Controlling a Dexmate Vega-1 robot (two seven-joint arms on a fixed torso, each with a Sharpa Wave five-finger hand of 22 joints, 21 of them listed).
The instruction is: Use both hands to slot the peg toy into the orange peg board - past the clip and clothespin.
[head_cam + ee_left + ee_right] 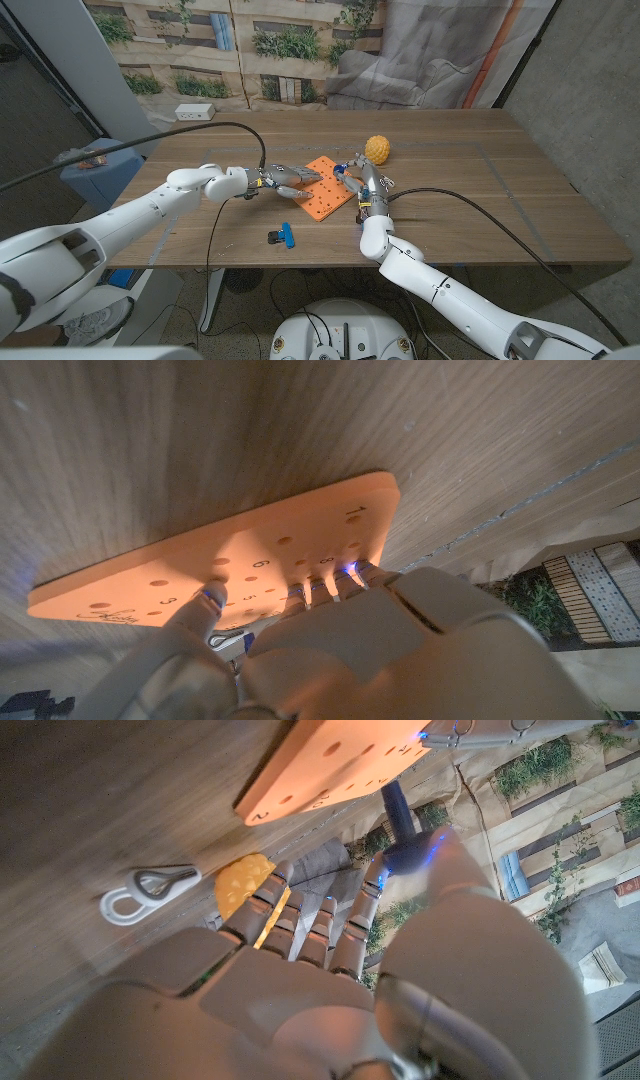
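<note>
From the head view, I have the left hand (283,178) reaching across the worktop (470,190), fingertips pressed on the near-left edge of the orange peg board (322,193), which lies flat at mid-worktop with its long axis running diagonally away to the left. The right hand (362,182) stands just beside the board's right edge, fingers raised; something small sits between them, but I cannot make it out here. A yellow ball (377,148) rests just beyond that hand, and a blue-and-black clothespin (283,236) lies on the near side, apart from the board.

Through the left wrist view, my left hand's fingertips (345,575) rest on the numbered face of the board (160,575), holding nothing, simply pinning it down.

Through the right wrist view, the right hand (340,920) pinches a dark blue peg toy (398,815) between thumb and finger, the peg pointing toward the board's near edge (330,765) but still clear of it. A white clip (145,890) lies on the worktop close by. I judge the left hand nearer the holes; the peg must tip upright over one.
</note>
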